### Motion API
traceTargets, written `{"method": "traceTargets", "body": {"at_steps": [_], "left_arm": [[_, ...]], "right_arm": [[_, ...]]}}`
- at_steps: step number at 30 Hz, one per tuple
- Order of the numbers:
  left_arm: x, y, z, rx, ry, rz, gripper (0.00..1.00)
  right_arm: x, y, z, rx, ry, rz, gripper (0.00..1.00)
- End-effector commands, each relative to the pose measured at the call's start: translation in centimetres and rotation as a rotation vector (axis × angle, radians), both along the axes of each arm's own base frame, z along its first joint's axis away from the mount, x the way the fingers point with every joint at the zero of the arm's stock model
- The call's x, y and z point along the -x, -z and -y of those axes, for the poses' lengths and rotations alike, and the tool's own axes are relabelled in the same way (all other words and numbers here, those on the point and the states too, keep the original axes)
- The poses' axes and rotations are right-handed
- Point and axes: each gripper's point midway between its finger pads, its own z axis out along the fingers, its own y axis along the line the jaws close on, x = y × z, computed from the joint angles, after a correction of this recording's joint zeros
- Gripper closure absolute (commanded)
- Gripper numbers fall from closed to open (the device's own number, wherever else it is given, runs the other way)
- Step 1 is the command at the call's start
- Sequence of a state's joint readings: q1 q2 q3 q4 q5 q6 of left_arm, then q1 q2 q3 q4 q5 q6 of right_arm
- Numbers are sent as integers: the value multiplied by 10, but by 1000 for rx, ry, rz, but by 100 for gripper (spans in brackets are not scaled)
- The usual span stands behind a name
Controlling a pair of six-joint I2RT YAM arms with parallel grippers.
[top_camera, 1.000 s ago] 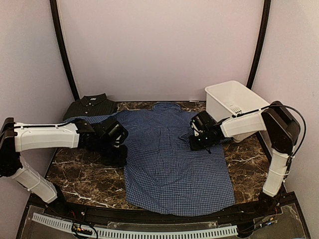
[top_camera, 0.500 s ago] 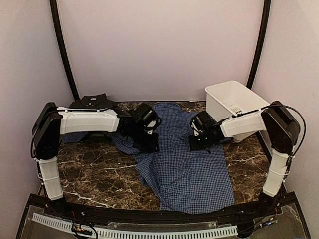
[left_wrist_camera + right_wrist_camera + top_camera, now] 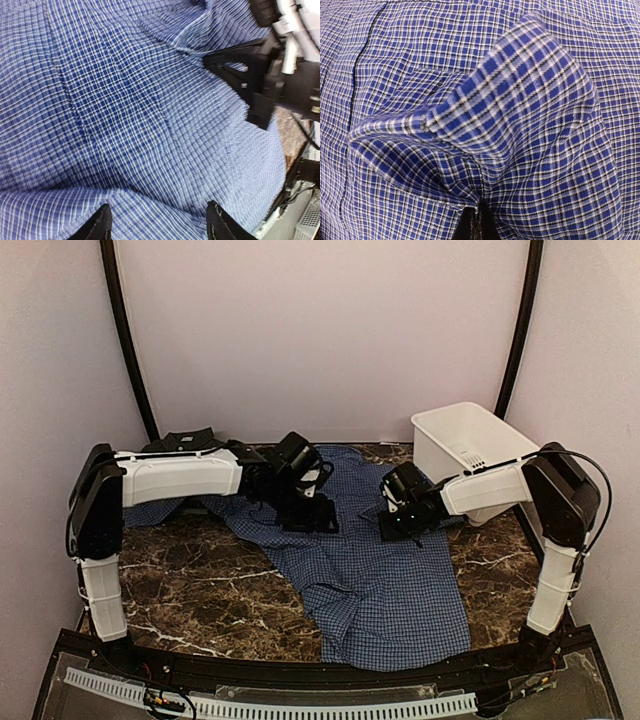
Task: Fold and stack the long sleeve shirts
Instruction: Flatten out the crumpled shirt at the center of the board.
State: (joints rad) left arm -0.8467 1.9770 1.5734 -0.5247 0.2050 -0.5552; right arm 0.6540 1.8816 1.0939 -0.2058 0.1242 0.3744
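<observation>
Now the left gripper (image 3: 318, 512) has swept the left side of the blue shirt (image 3: 395, 585) across to mid-table (image 3: 190, 580) and let go, jaws apart above the cloth. The right gripper (image 3: 402, 520) stays pinched on a fold at the shirt's right side. The first fold looks laid.

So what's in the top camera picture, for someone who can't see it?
A blue shirt lies half folded on a marble table, with the left gripper and right gripper over it. A white basket sits back right, a dark shirt back left.
</observation>
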Motion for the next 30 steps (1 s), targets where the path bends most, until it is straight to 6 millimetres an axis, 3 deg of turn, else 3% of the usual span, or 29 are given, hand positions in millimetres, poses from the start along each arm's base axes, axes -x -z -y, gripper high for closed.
{"method": "traceTargets", "body": {"at_steps": [1, 6, 7, 8, 9, 12, 20, 30], "left_arm": [[19, -56, -18, 71, -2, 49, 37], [58, -21, -53, -2, -6, -73, 47], [62, -24, -54, 19, -17, -85, 49], [74, -10, -61, 11, -15, -132, 52], [76, -13, -60, 39, -26, -138, 53], [92, 6, -73, 23, -42, -190, 58], [103, 45, -78, -21, -59, -254, 60], [91, 64, -57, -55, -39, -248, 60]], "right_arm": [[14, 22, 5, 55, -22, -69, 100], [13, 19, 6, 64, -26, -62, 100], [13, 19, 6, 65, -29, -61, 100], [13, 19, 6, 66, -31, -63, 100], [12, 19, 6, 67, -32, -62, 100], [12, 18, 6, 72, -32, -62, 100], [11, 19, 6, 77, -34, -68, 100], [11, 18, 7, 84, -31, -68, 100]]}}
